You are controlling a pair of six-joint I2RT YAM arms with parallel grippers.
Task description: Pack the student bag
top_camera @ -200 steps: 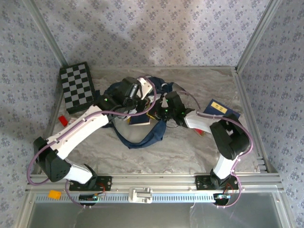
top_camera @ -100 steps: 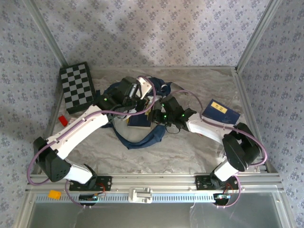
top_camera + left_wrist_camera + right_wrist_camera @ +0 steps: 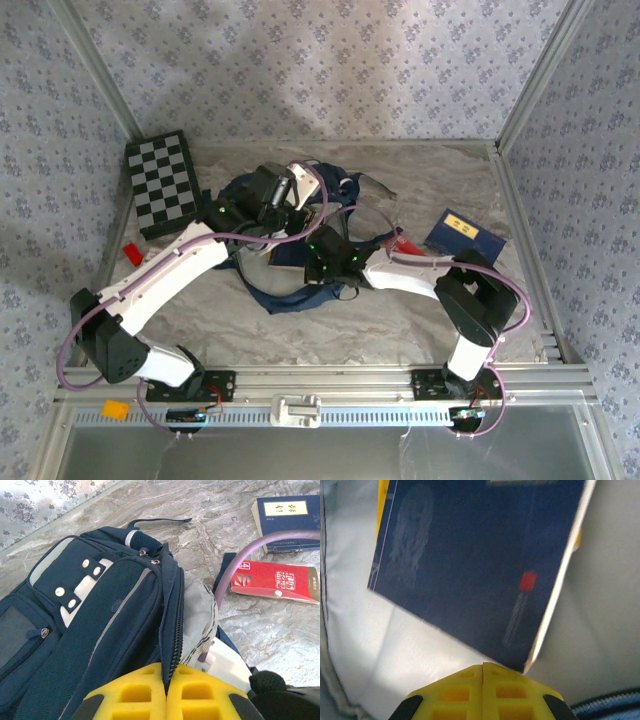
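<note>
Overhead and wrist views of the packing scene. The student bag (image 3: 298, 288), navy with white trim, lies on the marble-patterned desk (image 3: 400, 320) about midway between the left and right edges and toward the far edge, its main compartment unzipped. The left gripper (image 3: 166, 680) is closed on the bag's zipper edge: the line of zipper teeth runs down between the yellow pads, which meet around the fabric with no gap visible. The right arm reaches across from the right side into the open compartment. There the right gripper (image 3: 483, 669) has its pads pressed together with nothing seen between them. Just beyond its tips lies a dark blue book (image 3: 470, 565), resting at a slant on the pale grey lining (image 3: 600, 605), with its nearest corner just beside the fingertips; whether the corner touches them cannot be told. To the right of the bag a red stationery packet lies flat on the desk, and just past it toward the right edge lies a second dark blue book (image 3: 287, 512) bearing a pale yellow label. A purple cable (image 3: 240, 555) arches above the red packet. A black-and-grey checkerboard (image 3: 160, 183) lies at the far left corner of the desk, right beside the bag.
</note>
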